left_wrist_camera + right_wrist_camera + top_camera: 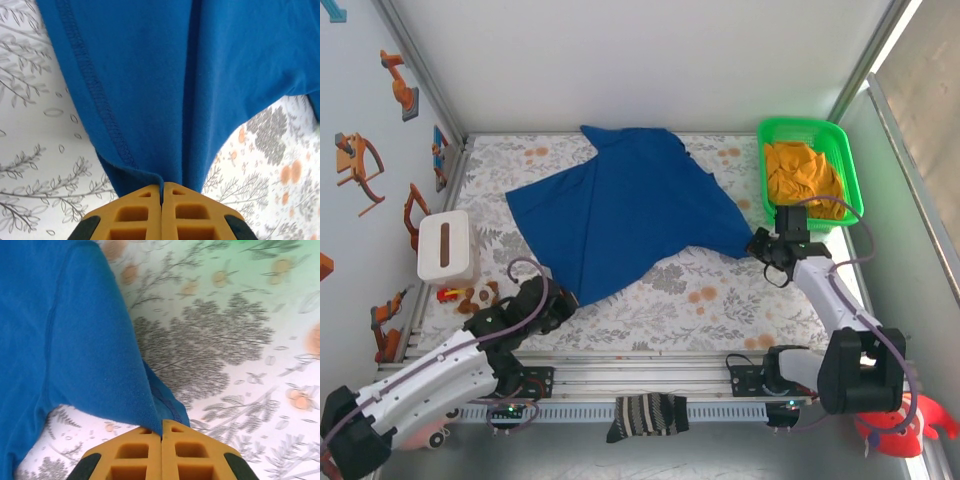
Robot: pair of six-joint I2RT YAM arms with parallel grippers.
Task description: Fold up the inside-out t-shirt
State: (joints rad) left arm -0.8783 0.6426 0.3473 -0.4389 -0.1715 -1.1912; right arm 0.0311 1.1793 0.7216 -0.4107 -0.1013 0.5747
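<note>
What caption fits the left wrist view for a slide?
Left end effector shut on a corner of the blue t-shirt above the floral-print table.

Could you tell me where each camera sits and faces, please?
Top external: above and behind, looking down on both arms and the table.
Left wrist: on the left arm, facing along the left fingers, shut on the blue t-shirt.
Right wrist: on the right arm, facing along the right fingers, shut on the t-shirt.
Shared: all views show t-shirt and table.
</note>
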